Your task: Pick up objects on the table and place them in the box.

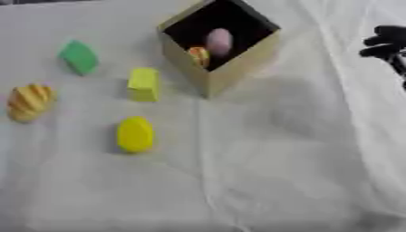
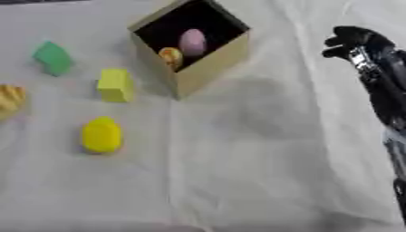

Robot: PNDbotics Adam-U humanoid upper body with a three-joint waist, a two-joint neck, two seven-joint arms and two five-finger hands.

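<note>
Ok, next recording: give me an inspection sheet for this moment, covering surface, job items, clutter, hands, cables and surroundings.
Surface: table covered in a wrinkled white cloth.
Box: open wooden box at the far centre, dark inside, holding a pink egg-shaped piece and a small orange-yellow piece.
Items left on the cloth: green block, yellow block, yellow oval piece, ridged orange-yellow piece at the left edge.
Clutter: nothing seen.
Hands: right hand raised at the right of the box, fingers curled, holding nothing; left hand not in view.
Cables: nothing seen.
Surroundings: a dark strip seen beyond the cloth at the top left.
</note>
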